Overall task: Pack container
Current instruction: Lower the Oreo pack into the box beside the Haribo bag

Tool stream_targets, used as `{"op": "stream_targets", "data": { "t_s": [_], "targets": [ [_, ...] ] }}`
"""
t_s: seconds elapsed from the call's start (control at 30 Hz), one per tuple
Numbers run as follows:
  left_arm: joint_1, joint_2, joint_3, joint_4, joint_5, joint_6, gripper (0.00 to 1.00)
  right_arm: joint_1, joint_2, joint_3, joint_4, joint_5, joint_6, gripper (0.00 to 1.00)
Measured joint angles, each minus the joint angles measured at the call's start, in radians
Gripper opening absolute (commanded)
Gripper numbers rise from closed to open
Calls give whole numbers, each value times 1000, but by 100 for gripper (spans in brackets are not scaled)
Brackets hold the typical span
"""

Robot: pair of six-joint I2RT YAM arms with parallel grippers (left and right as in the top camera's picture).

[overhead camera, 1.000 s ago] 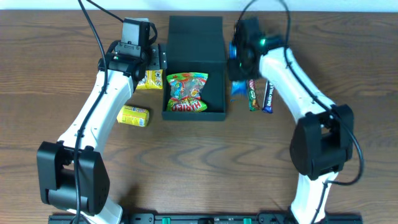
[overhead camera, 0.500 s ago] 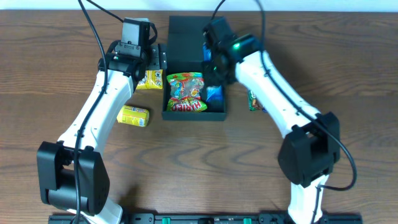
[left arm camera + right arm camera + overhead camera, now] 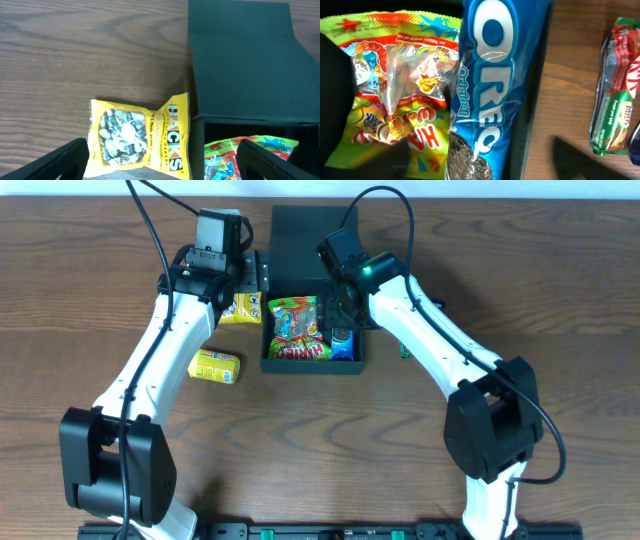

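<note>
Blue biscuit pack [image 3: 490, 85] lies in the box [image 3: 315, 240] beneath the wide-open right gripper [image 3: 480, 167]; next, probably the bar [image 3: 615, 85] right of its jaws; left gripper [image 3: 160, 160] wide too.

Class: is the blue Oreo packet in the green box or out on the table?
In. The Oreo packet lies inside the container, beside the Haribo bag, within its dark wall.

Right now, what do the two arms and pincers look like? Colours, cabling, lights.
The left arm and the right arm match: white tubular links, black joint housings, bulky black base joints. A black cable loops off each. A green light glows near the right wrist; a black-and-grey box sits on the left wrist. The left pincer and right pincer have plain black fingers.
</note>
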State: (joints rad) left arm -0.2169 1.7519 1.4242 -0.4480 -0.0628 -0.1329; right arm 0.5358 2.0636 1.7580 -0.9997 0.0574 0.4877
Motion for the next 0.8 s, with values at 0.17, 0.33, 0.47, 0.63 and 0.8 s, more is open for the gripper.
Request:
{"op": "stream_targets", "data": {
  "t_s": [0.17,0.33,0.47,0.63,0.8],
  "targets": [
    [0,0,0,0,6,0,95,-8,0,10,-36,10,-3,99],
    [0,0,0,0,8,0,95,-27,-11,50,-50,47,-50,99],
    [0,0,0,0,8,0,95,-57,-34,60,-68,92,-81,63],
    [0,0,0,0,8,0,95,-108,-38,61,20,-5,-116,1],
    [0,0,0,0,8,0,95,-58,-35,61,97,-47,-178,1]
  ]
}}
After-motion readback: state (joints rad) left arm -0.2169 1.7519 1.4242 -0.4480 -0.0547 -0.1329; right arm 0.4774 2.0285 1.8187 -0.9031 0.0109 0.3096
